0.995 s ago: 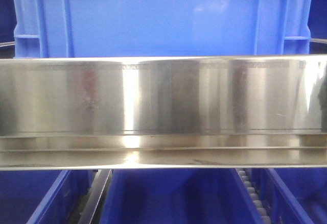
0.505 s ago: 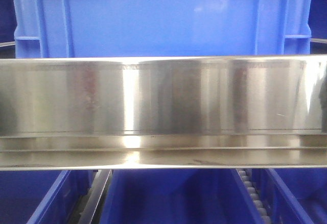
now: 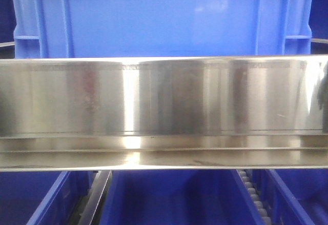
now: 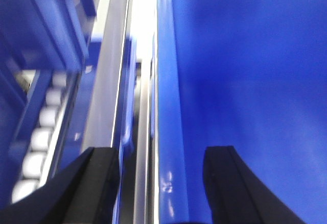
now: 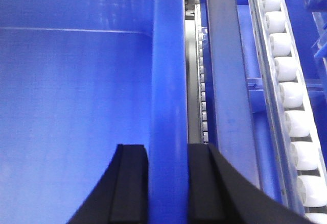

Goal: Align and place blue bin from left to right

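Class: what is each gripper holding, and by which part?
Right gripper clamps the bin by its side wall. Left gripper straddles a wall, open, holding nothing.

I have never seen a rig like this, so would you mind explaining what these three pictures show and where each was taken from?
This is a two-armed robot on a mobile base. The front view faces a shelf: the blue bin shows above a shiny steel rail, with narrower blue bins below. The other two pictures come from cameras on the wrists, looking along the black fingers. The right gripper is closed on the bin's side wall, one finger on each side, with a roller track running beside it. The left gripper straddles the opposite wall with its jaws wide apart; that picture is blurred.
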`<move>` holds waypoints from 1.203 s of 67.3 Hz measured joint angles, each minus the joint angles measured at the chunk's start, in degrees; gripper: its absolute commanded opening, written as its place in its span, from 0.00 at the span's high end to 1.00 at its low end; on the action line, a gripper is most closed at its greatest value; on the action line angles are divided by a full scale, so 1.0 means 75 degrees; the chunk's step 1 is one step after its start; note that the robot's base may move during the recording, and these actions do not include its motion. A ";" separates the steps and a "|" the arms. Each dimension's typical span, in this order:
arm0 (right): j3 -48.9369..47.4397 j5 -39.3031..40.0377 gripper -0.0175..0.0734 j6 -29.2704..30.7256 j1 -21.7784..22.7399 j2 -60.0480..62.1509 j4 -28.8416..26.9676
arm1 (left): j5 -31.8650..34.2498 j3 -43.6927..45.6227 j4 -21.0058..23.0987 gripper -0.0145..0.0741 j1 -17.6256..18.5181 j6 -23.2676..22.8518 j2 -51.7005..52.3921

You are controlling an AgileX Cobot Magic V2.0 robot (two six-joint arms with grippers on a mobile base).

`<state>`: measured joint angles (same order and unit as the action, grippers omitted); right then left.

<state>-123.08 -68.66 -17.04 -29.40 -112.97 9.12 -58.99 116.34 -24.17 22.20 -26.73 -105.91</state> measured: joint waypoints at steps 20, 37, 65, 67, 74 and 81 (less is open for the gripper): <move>0.0000 0.0000 0.89 -0.0013 0.0000 0.0000 0.0000 | -0.0342 0.0000 0.0032 0.52 0.0000 -0.0029 -0.0211; 0.0000 0.0000 0.89 -0.0013 0.0000 0.0000 0.0000 | -0.0419 0.0000 0.0079 0.52 0.0000 -0.0029 -0.0272; 0.0000 -0.0013 0.89 -0.0013 0.0000 0.0000 0.0000 | -0.0447 0.0000 0.0285 0.52 0.0000 -0.0029 -0.0330; 0.0000 -0.0013 0.89 -0.0013 0.0000 0.0000 0.0000 | -0.0447 0.0000 0.0281 0.53 0.0000 -0.0029 -0.0348; -0.0016 -0.0013 0.89 -0.0013 0.0000 0.0000 0.0000 | -0.0447 0.0000 0.0301 0.58 0.0000 -0.0029 -0.0393; -0.0016 0.0015 0.89 -0.0013 0.0000 0.0000 0.0000 | -0.0432 0.0000 0.0338 0.70 0.0000 -0.0029 -0.0393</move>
<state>-123.20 -68.55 -17.14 -29.40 -112.97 9.12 -62.23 116.34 -21.63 22.20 -26.94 -108.85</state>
